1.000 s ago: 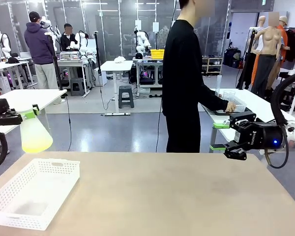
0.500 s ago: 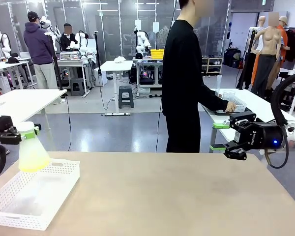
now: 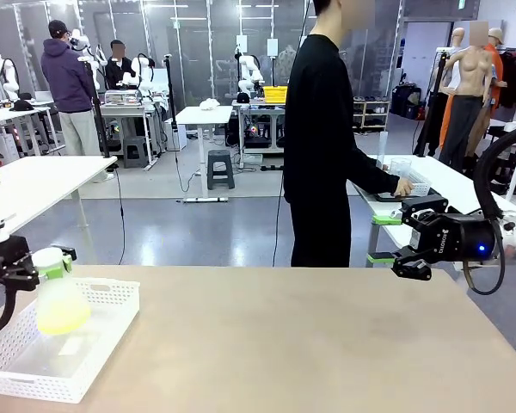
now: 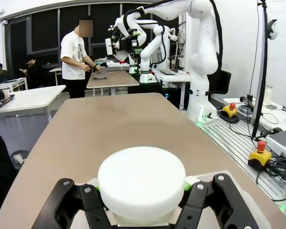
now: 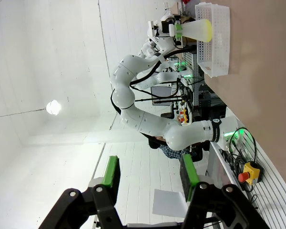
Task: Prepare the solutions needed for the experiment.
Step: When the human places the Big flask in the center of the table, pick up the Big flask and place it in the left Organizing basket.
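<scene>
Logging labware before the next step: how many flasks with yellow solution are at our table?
1: the flask hangs in the left end effector, held at its neck, over the white basket. Others may be hidden.

Even overhead light is filling the room, casting only soft shadows under my left gripper (image 3: 58,259). Near my right gripper (image 5: 150,179), white walls are glaring; wide-angle bending is curving both wrist pictures' edges.

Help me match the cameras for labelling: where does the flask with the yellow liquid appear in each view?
Front view: flask at far left, held by the left gripper over the white basket.
Left wrist view: bottom centre, its white cap between the fingers.
Right wrist view: top right, flask turned sideways.
Shared landmark: the white basket.
</scene>
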`<move>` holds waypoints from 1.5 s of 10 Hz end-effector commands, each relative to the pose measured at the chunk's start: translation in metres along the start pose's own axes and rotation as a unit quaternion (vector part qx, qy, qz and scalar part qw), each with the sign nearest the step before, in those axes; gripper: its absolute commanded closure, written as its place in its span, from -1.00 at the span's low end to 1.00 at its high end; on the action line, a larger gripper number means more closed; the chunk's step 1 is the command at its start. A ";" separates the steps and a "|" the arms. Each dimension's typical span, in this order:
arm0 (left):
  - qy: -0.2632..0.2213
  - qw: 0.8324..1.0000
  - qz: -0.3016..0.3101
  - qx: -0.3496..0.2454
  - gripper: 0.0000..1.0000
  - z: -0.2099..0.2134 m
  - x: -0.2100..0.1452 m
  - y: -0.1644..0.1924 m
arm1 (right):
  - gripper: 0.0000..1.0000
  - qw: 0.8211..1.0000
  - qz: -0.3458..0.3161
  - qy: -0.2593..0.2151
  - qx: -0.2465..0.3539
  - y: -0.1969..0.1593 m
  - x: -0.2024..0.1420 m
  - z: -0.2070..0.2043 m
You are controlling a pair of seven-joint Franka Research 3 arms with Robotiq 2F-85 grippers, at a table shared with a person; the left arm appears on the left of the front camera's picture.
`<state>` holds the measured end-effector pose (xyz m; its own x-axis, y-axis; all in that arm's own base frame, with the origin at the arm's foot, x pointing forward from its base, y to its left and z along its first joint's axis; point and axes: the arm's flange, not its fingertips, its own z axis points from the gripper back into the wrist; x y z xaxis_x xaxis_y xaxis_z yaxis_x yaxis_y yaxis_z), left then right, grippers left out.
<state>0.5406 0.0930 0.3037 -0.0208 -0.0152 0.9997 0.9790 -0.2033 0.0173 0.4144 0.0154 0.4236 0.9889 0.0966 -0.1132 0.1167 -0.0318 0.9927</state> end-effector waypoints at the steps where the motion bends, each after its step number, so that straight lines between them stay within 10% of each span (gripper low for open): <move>1: -0.003 1.000 -0.003 -0.028 1.00 0.000 -0.007 0.006 | -0.30 1.000 0.002 0.002 0.004 0.002 -0.001 0.000; 4: 0.006 1.000 0.005 -0.027 1.00 0.002 -0.017 0.014 | -0.30 1.000 0.002 0.002 0.004 0.002 -0.001 0.000; 6: 0.001 0.999 0.011 -0.049 0.22 0.002 -0.019 0.015 | -0.30 1.000 0.002 0.002 0.004 0.002 -0.001 0.000; 12: 0.015 0.999 0.024 -0.030 -0.97 0.014 -0.014 0.019 | -0.30 1.000 0.002 0.002 0.004 0.002 -0.001 0.000; 15: 0.021 0.999 0.037 -0.008 -1.00 0.024 -0.012 0.023 | -0.30 1.000 0.002 0.002 0.004 0.002 -0.001 0.000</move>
<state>0.5602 0.1092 0.2909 0.0199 -0.0762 0.9969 0.9720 -0.2320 -0.0371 0.4144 0.0152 0.4236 0.9889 0.0960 -0.1132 0.1167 -0.0318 0.9927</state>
